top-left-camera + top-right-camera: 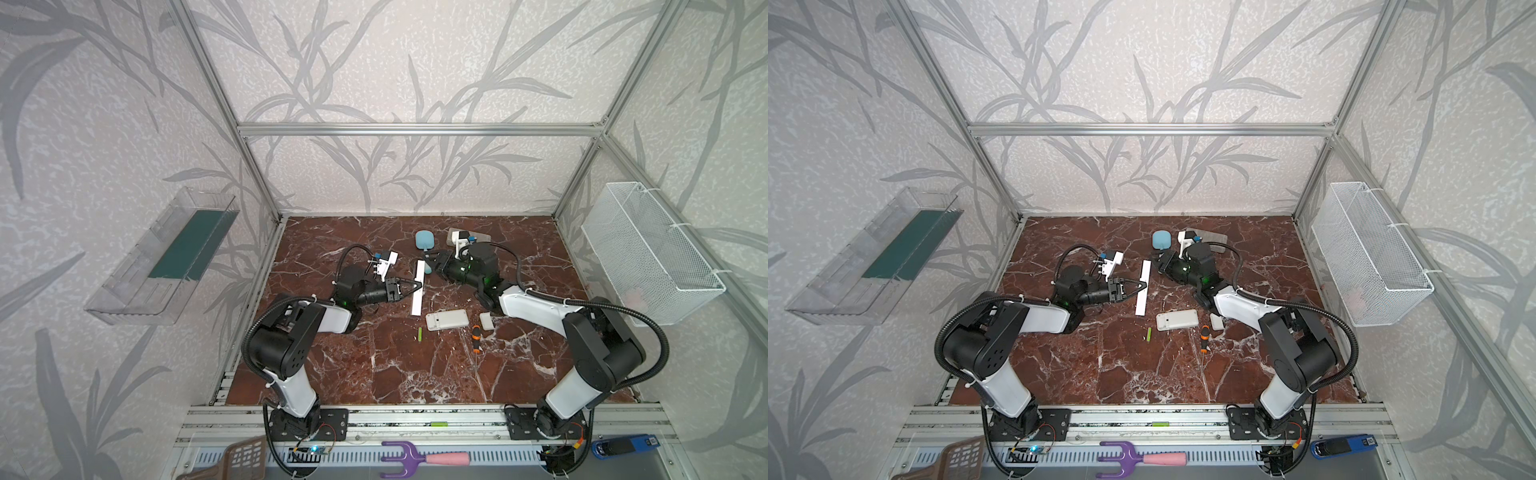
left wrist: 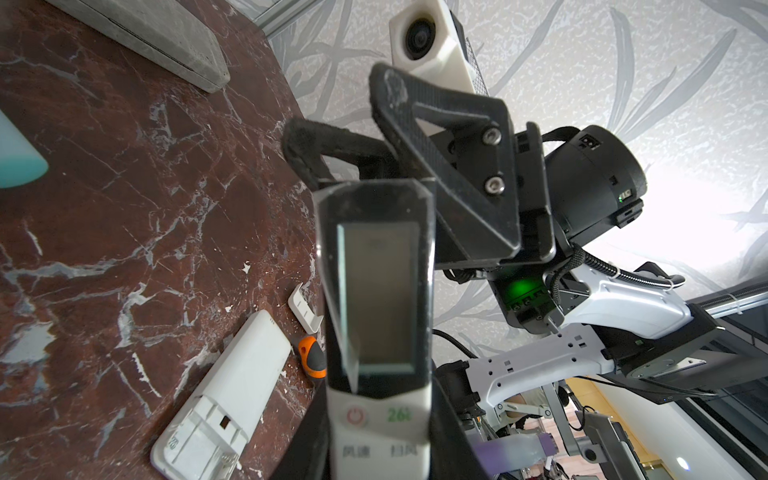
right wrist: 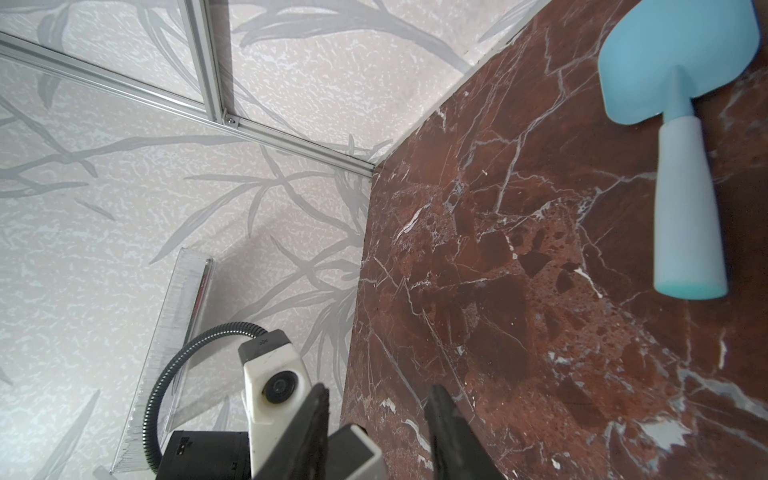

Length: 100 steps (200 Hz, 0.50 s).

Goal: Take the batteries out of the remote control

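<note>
My left gripper point(image 1: 420, 285) is shut across the middle of a slim white remote control point(image 1: 418, 291) and holds it above the table. In the left wrist view the remote control point(image 2: 376, 311) shows its screen and buttons; its battery side is hidden. My right gripper point(image 3: 378, 390) is open at the remote's far end point(image 3: 353, 449). That end sits between the jaws against one finger, with a gap to the other. One lime-green battery point(image 1: 420, 334) lies on the table in both top views, in front of the held remote.
A wider white remote point(image 1: 446, 320) lies back-up with its compartment open, its cover point(image 1: 486, 321) beside it. An orange-and-black screwdriver point(image 1: 476, 338) lies nearby. A blue scoop point(image 1: 424, 241) and a grey box point(image 1: 478, 237) sit at the back. A wire basket point(image 1: 648, 249) hangs on the right wall.
</note>
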Tool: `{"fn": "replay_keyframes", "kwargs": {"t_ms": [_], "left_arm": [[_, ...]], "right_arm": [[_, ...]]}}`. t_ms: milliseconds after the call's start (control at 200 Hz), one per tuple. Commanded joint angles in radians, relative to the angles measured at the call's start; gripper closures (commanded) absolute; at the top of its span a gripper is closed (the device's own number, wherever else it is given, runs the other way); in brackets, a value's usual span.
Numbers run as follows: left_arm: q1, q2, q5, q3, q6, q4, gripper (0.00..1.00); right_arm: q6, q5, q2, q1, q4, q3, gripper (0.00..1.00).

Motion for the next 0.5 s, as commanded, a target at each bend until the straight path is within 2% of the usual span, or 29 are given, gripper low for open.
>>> {"fn": "replay_keyframes", "kwargs": {"t_ms": [0,360,430,495], "left_arm": [[0.0,0.012,0.039,0.017,-0.047,0.104,1.0],[0.0,0.017,0.063,0.032,-0.048,0.119,1.0],[-0.002,0.005,0.061,0.023,-0.019,0.114,1.0],[-0.001,-0.018,0.049,0.01,0.046,0.078,1.0]], "right_arm": [[0.011,-0.035,0.018,0.011,0.041,0.016,0.61],[0.056,-0.038,0.03,0.02,0.095,-0.018,0.65],[0.068,-0.04,0.027,0.017,0.1,-0.006,0.65],[0.087,-0.044,0.022,0.017,0.101,0.011,0.6]]}}
